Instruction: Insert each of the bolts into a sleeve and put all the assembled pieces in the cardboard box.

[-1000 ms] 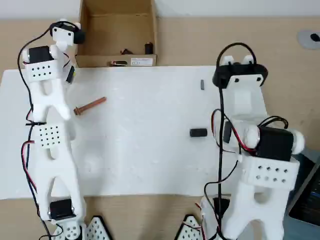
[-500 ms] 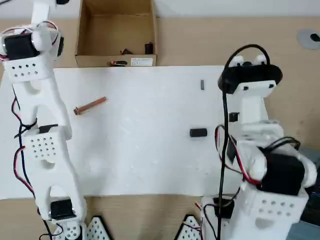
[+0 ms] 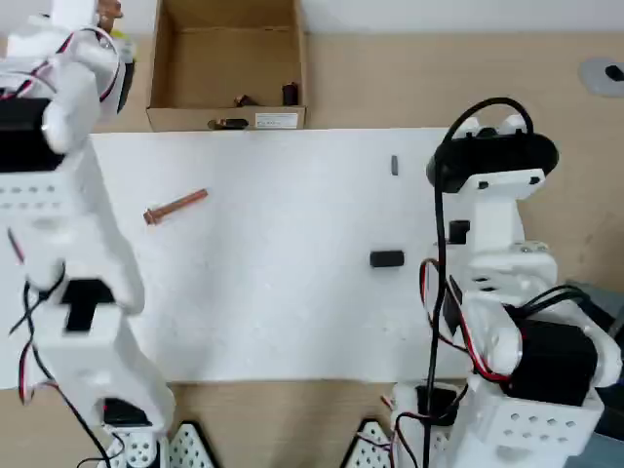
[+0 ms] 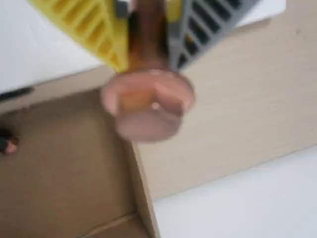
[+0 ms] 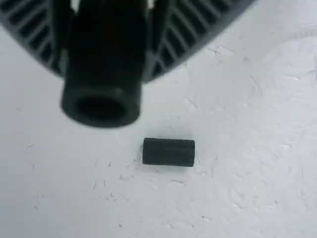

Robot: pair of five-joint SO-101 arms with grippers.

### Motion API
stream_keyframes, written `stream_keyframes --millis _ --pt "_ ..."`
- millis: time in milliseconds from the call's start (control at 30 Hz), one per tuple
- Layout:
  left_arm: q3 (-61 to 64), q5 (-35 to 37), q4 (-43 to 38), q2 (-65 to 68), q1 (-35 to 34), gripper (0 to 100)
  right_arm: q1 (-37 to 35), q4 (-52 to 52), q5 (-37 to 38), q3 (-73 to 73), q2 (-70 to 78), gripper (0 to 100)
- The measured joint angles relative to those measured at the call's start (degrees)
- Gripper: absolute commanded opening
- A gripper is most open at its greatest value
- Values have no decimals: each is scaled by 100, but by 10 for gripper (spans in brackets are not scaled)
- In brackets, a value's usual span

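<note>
Left claw (image 4: 148,54) side: clamps a copper bolt (image 4: 147,101) by its shank at 11 o'clock near the cardboard box (image 3: 226,119); right claw (image 5: 106,44) side: grips a black sleeve (image 5: 101,94), bore outward, presumably to receive it, above a loose sleeve (image 5: 168,151) at 3 o'clock.

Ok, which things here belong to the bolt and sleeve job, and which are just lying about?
Job: held bolt in the left end effector; held sleeve in the right end effector; loose bolt; loose sleeve; cardboard box; dark pieces inside it.
Lying about: small grey piece on the white sheet; grey disc off the sheet.
</note>
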Motion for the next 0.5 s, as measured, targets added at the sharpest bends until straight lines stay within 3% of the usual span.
stream_keyframes --millis 500 --pt "6171 703 0 -4651 0 0 0 -97 0 352 0 10"
